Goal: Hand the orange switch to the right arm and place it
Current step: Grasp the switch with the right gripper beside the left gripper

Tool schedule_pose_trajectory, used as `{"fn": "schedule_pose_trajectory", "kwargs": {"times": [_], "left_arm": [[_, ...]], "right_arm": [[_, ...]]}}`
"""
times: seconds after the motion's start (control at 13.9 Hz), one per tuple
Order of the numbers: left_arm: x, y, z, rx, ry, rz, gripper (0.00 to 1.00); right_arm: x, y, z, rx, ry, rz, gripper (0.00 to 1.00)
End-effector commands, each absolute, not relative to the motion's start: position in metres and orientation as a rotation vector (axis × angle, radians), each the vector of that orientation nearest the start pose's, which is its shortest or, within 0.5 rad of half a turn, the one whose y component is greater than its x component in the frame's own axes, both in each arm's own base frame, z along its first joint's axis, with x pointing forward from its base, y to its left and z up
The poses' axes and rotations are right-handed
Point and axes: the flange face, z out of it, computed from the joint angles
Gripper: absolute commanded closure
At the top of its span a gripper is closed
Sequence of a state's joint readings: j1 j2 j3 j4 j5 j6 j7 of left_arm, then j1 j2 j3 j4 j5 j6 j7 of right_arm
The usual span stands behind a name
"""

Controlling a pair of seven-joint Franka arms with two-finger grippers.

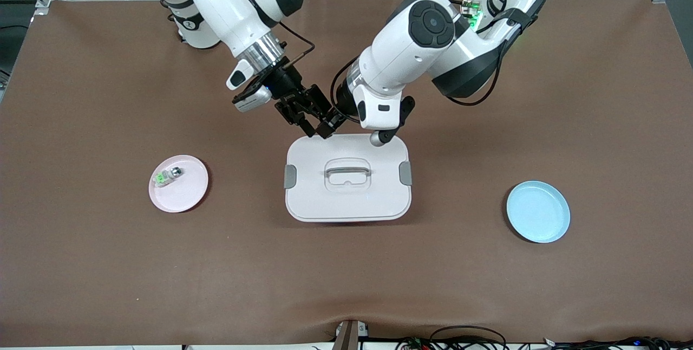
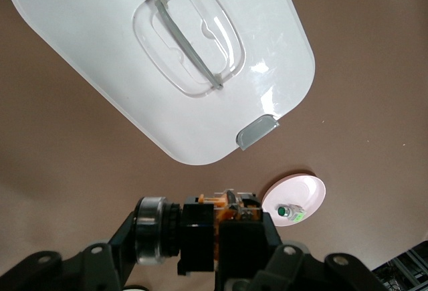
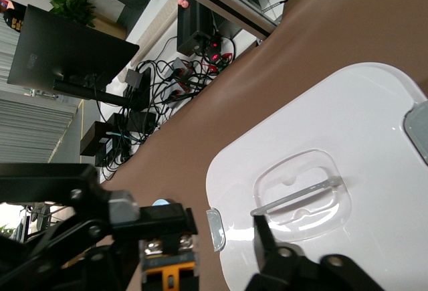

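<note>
The orange switch (image 2: 231, 205), a tiny black block with an orange face, is held in the air over the white box's edge nearest the robots. My left gripper (image 1: 338, 118) is shut on it; in the left wrist view its black pads (image 2: 200, 241) clamp the block. My right gripper (image 1: 318, 127) meets it from the right arm's end and is open. In the right wrist view the switch (image 3: 167, 267) sits between my right gripper's spread fingers (image 3: 264, 234), apart from the one that shows. In the front view the switch is hidden by the grippers.
A white lidded box (image 1: 346, 203) with a clear handle lies mid-table under both grippers. A pink plate (image 1: 189, 193) with a green-faced block (image 1: 165, 176) lies toward the right arm's end. An empty blue plate (image 1: 538, 211) lies toward the left arm's end.
</note>
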State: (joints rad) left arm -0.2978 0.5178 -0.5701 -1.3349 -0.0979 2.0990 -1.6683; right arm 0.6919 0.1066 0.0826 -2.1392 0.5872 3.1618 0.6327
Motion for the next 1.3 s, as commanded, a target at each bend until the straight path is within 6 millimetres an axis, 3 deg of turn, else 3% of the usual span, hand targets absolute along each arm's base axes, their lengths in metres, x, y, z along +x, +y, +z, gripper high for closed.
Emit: {"fn": "schedule_pose_trajectory", "kwargs": {"times": [0.0,0.58,0.65,0.72,0.79,1.08,1.23], "left_arm": [[0.527,-0.494,0.515,-3.151,-1.62,0.448,1.0],[0.529,-0.494,0.51,-3.142,-1.622,0.458,1.0],[0.529,-0.493,0.51,-3.141,-1.624,0.456,0.96],[0.53,-0.492,0.511,-3.142,-1.626,0.452,0.66],[0.53,-0.492,0.512,-3.145,-1.622,0.447,0.01],[0.536,-0.482,0.517,-3.143,-1.636,0.411,0.0],[0.548,-0.467,0.518,-3.127,-1.665,0.365,0.0]], "right_arm": [[0.463,0.378,0.453,-2.257,0.504,-0.624,1.0],[0.465,0.38,0.46,-2.224,0.557,-0.599,1.0],[0.465,0.381,0.46,-2.224,0.557,-0.597,1.0],[0.465,0.38,0.46,-2.224,0.557,-0.599,1.0],[0.466,0.38,0.459,-2.232,0.549,-0.596,1.0],[0.47,0.384,0.465,-2.262,0.513,-0.559,1.0],[0.473,0.384,0.469,-2.293,0.418,-0.595,1.0]]}}
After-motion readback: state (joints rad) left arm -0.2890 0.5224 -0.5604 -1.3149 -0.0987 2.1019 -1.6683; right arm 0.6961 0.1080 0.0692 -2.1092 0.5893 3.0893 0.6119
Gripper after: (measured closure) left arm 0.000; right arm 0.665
